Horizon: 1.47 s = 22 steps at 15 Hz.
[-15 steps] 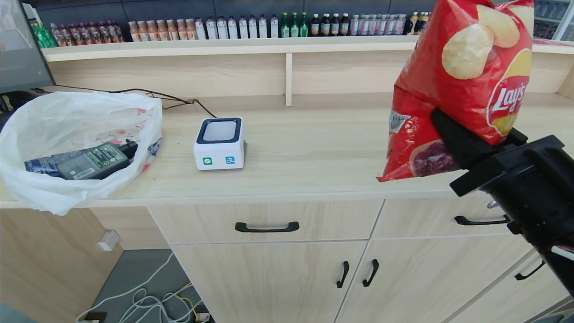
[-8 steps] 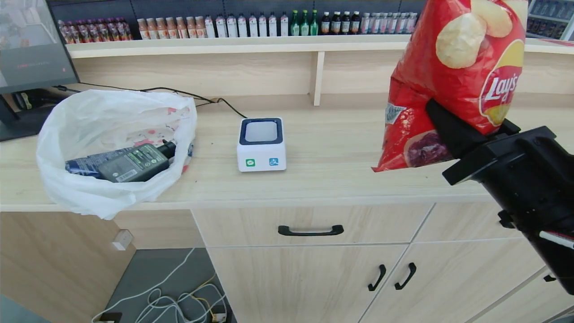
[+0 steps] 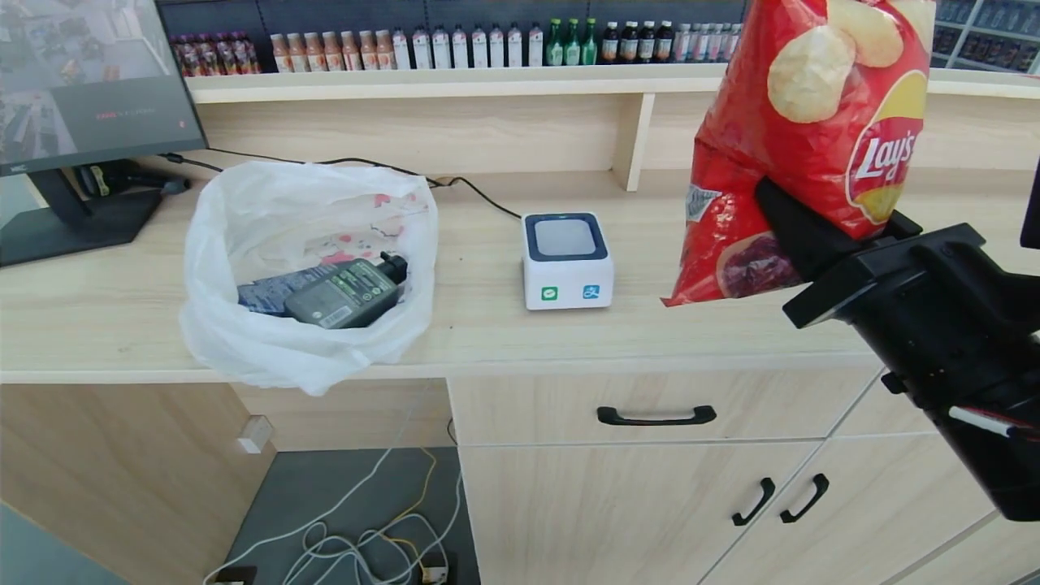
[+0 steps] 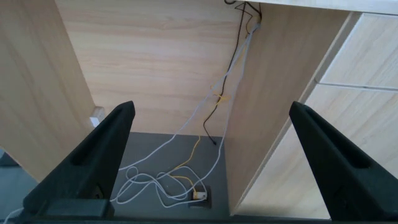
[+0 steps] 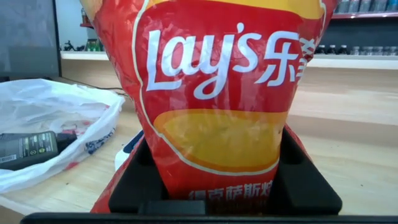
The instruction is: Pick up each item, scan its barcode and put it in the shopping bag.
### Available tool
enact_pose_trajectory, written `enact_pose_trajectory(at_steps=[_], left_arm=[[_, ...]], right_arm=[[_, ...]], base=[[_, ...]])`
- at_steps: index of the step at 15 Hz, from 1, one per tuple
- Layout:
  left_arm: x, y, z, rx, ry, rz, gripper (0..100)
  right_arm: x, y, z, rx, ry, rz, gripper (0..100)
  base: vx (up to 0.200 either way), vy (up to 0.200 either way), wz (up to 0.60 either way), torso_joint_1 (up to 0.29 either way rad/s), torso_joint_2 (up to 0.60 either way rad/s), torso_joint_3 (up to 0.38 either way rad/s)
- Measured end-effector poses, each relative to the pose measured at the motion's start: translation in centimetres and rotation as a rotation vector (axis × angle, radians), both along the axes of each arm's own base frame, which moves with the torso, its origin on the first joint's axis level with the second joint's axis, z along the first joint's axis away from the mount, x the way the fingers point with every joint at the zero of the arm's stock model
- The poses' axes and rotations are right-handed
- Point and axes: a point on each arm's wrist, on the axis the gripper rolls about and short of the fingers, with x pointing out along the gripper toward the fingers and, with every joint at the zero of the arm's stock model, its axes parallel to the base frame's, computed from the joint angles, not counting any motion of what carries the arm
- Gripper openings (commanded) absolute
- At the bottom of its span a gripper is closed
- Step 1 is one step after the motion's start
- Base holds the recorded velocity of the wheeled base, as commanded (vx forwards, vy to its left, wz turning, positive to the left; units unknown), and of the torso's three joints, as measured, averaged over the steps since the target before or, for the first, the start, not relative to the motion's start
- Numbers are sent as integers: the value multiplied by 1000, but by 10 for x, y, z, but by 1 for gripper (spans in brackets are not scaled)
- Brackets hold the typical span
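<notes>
head view: the right gripper (image 3: 821, 244) squeezes the red chip bag (image 3: 812, 122), up in the air to the right of the scanner (image 3: 566, 260). best to bring its barcode slowly over the scanner.
left wrist view: the left gripper (image 4: 211, 109) is spread wide and holds nothing.
right wrist view: the chip bag has big white writing. the shopping bag (image 5: 56, 106) is farther off.

Logo lettering on chip bag (image 3: 812, 122), icons on scanner (image 3: 566, 262)
</notes>
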Motion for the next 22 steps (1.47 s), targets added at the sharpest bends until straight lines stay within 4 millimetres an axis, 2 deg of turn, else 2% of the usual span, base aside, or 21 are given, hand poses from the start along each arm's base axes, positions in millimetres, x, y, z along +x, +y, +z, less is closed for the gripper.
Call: enact_pose_trajectory(at_steps=[4,12,18,20,22], left_arm=[[0,0,0,0,0,0,100],[0,0,0,3,0,0,100],[0,0,0,11,0,-2,100],[0,0,0,11,-1,-1,100],[0,0,0,11,-1,-1,100]], right_arm=[[2,1,-1,-2,3,0,0],[8,-6,5,-24,-30,-62,0],[8,-3,10,-76,-72,-87,0],[9,-3,17,-134,-125,-138,0],[8,-1,16,-234,-160,-187,0]], base=[[0,200,0,1,1,2],[0,0,0,0,0,0],[0,0,0,0,0,0],[0,0,0,0,0,0],[0,0,0,0,0,0]])
